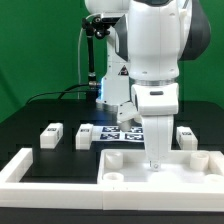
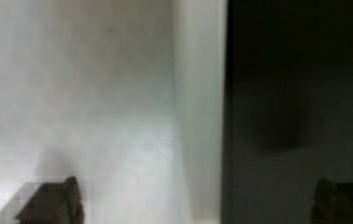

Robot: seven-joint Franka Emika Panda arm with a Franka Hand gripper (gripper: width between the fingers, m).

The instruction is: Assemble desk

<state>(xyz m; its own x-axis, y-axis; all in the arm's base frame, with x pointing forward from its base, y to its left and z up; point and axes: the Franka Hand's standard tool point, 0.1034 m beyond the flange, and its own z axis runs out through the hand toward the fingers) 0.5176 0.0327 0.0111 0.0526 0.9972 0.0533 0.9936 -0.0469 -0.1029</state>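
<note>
In the exterior view the gripper hangs straight down onto the tabletop. Its tip meets the slab near the middle of the far rim. A narrow white upright shape stands where the two meet. Whether it is the fingers alone or a leg planted in the slab is too small to tell.

Three loose legs lie on the black table beyond the tabletop's far rim:
- The nearest leg block sits just past the rim, off toward the exterior view's right and close to the gripper.
- The middle leg block lies past the slab's other far corner, with the marker board between it and the arm.
- The far leg block lies beyond that again, well apart from the slab and behind the border rail.

If a loose leg is the next thing to fetch, the nearest one seems the short reach: back from the rim and a little toward the exterior view's right. The long axes of the blocks are too small to read with confidence.

In the wrist view the gripper is spread wide. Its two dark fingertips stand at opposite corners with nothing pinched between them. Past them lies a pale white surface with a brighter straight edge, then dark ground. It could be the tabletop's face or the side of a leg; the blur does not show which. That edge runs lengthwise between the fingers, closer to neither.
</note>
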